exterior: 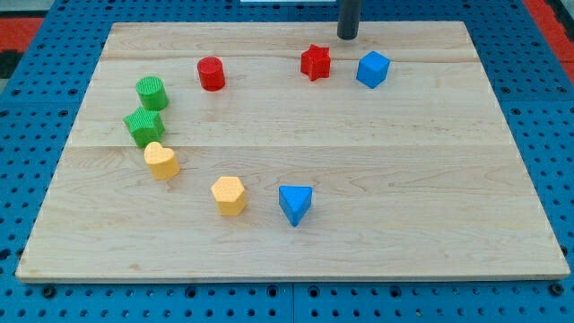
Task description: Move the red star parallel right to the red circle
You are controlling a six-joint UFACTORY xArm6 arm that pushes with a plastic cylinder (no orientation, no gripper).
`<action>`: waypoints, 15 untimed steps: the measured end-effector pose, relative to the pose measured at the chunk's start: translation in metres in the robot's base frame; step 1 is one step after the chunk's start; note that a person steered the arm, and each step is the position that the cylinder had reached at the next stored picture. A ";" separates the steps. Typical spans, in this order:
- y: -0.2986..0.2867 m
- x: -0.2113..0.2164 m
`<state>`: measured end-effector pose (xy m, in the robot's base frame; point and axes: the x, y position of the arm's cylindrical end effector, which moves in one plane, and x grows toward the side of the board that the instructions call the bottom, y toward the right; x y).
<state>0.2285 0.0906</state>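
Note:
The red star [316, 63] sits near the view's top, right of centre on the wooden board [430, 179]. The red circle [212, 74] stands to its left, slightly lower in the view, with a gap of bare wood between them. My tip [348, 36] is at the view's top edge of the board, just above and to the right of the red star, not touching it. The blue cube [373, 69] sits close to the right of the star, below and right of my tip.
A green circle [152, 92] and a green star [144, 126] sit at the view's left, with a yellow heart [161, 161] below them. A yellow hexagon [229, 195] and a blue triangle [295, 204] lie lower centre. Blue pegboard surrounds the board.

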 end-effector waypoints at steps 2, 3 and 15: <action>-0.053 0.030; -0.059 0.046; 0.067 0.023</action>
<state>0.2517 0.1573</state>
